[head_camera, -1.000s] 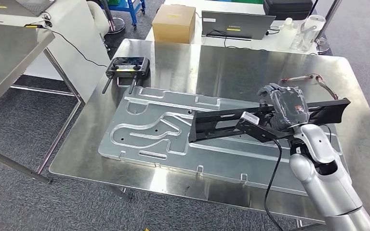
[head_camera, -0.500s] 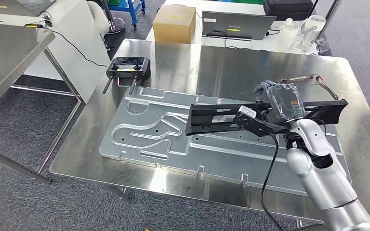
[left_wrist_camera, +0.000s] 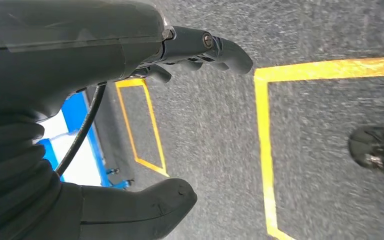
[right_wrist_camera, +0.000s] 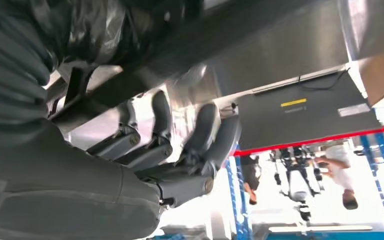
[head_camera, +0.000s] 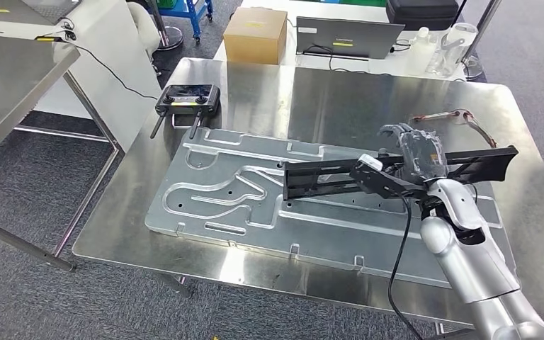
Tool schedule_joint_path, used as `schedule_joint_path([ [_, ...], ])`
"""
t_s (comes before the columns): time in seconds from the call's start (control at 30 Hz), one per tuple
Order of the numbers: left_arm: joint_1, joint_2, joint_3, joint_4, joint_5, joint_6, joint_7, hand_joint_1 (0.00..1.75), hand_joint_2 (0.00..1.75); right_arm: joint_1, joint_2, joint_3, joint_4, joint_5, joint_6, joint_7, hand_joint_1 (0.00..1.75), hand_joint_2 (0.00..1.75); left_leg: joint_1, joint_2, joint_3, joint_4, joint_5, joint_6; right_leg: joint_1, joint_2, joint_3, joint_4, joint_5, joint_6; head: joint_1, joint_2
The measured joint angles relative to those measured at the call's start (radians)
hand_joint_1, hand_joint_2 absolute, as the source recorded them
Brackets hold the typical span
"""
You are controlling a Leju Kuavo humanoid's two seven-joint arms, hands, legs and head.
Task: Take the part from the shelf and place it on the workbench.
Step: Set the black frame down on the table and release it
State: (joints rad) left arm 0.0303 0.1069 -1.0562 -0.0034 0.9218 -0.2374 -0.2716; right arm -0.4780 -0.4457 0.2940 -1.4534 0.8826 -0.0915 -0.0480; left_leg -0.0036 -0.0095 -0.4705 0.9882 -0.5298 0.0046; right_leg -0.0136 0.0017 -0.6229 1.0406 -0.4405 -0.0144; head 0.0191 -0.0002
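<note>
Black part (head_camera: 326, 178), a long matte openwork bar, is held in the curled fingers (right_wrist_camera: 200, 135) of the right hand (head_camera: 418, 157) just above the grooved aluminium plate (head_camera: 212, 195) on the brushed-steel workbench (head_camera: 255, 92). Its long axis runs left-right across the bench. The left hand (left_wrist_camera: 145, 125) hangs with fingers apart, holding nothing.

The right hand (head_camera: 416, 152) covers the middle of the long black part (head_camera: 326, 177). The table (head_camera: 255, 92)'s near right corner is cut off. The laptop (head_camera: 347, 35)'s label is unreadable.
</note>
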Motion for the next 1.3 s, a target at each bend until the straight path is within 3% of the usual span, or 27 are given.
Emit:
schedule_joint_path([
  [0.13, 0.000, 0.001, 0.009, 0.000, 0.001, -0.014, -0.006, 0.00, 0.00, -0.012, 0.003, -0.011, 0.037, -0.002, 0.001, -0.004, 0.00, 0.00, 0.000, 0.001, 0.005, 0.000, -0.002, 0.001, 0.000, 0.001, 0.005, -0.001, -0.001, 0.001, 0.000, 0.000],
  [1.03, -0.002, 0.001, 0.018, 0.000, -0.006, 0.003, 0.028, 0.00, 0.00, -0.071, 0.021, -0.019, 0.157, 0.011, 0.006, 0.020, 0.00, 0.00, 0.000, 0.006, 0.013, 0.000, -0.003, -0.001, 0.000, 0.007, 0.014, -0.003, 0.001, 0.004, 0.000, 0.000],
  [1.17, -0.001, 0.001, 0.022, 0.000, 0.003, 0.007, 0.023, 0.00, 0.00, -0.055, 0.021, -0.019, 0.083, -0.028, 0.060, 0.036, 0.00, 0.00, 0.000, 0.006, 0.013, 0.000, -0.003, -0.001, 0.000, 0.008, 0.014, -0.003, 0.001, 0.005, 0.000, 0.000],
  [1.3, 0.002, -0.006, 0.041, 0.000, 0.027, 0.029, 0.029, 0.00, 0.00, -0.002, 0.021, -0.014, -0.102, -0.089, 0.142, 0.073, 0.00, 0.00, 0.000, 0.004, 0.012, 0.000, -0.004, 0.000, 0.000, 0.005, 0.013, -0.003, -0.001, 0.007, 0.000, 0.000],
])
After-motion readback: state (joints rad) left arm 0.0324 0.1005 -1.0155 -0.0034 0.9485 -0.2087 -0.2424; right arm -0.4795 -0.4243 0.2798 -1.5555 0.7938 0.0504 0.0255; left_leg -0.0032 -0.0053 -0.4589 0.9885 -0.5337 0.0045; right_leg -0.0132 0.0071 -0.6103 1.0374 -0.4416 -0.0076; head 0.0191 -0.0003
